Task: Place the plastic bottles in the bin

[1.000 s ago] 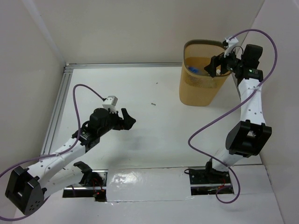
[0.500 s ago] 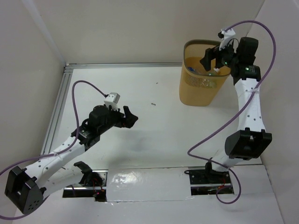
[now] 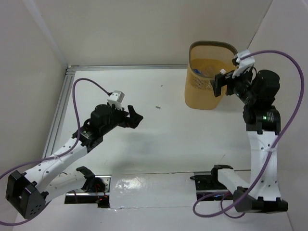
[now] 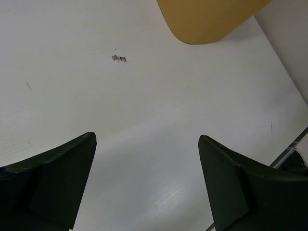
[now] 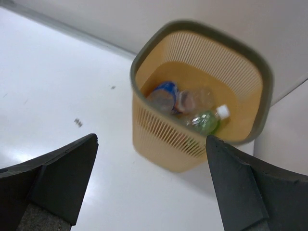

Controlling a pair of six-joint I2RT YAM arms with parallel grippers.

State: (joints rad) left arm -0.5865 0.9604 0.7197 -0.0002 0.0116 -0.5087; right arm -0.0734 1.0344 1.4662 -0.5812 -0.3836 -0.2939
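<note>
R pincer [image 3: 220, 83] pulled back off bin [image 3: 202, 95], spread; L pincer [image 3: 134, 118] spread over white table [image 3: 168, 137], white walls [image 3: 144, 29] round.

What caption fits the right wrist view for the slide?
Open right tool faces the bin; inside lie a blue-labelled bottle and a green bottle.

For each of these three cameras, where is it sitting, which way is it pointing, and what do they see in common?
Top external: above and behind the arm bases, looking down over the table; both arms, left gripper and right gripper show.
Left wrist: over the table, facing forward and down; its open fingers frame bare surface.
Right wrist: raised beside the bin, looking down into it at the bottles; its open fingers show.
Shared: all three see the bin and a dark speck on the table.
</note>
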